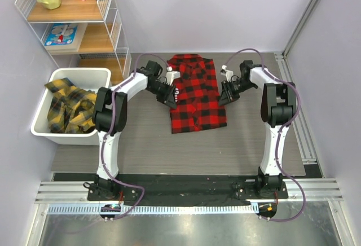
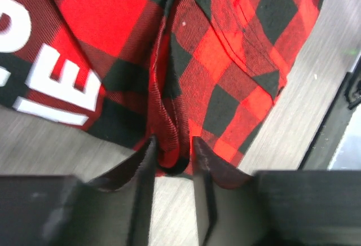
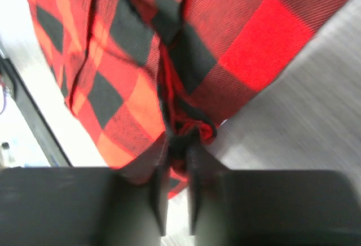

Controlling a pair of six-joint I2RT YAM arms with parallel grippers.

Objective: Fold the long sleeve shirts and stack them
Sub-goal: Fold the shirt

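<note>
A red-and-black checked shirt [image 1: 194, 93] lies folded lengthwise in the middle of the table, collar at the far end. White block lettering shows on its left fold [image 2: 53, 85]. My left gripper [image 1: 171, 100] is at the shirt's left edge, shut on a bunched fold of the cloth [image 2: 169, 156]. My right gripper [image 1: 224, 96] is at the right edge, shut on a pinch of the cloth [image 3: 183, 136]. Yellow-and-black checked shirts [image 1: 70, 108] lie heaped in a white bin [image 1: 42, 130] at the left.
A wire shelf [image 1: 73, 17] with a yellow jug, a pink box and a cup stands at the back left. A metal rail [image 1: 296, 116] runs along the table's right side. Grey table surface [image 1: 169, 150] lies in front of the shirt.
</note>
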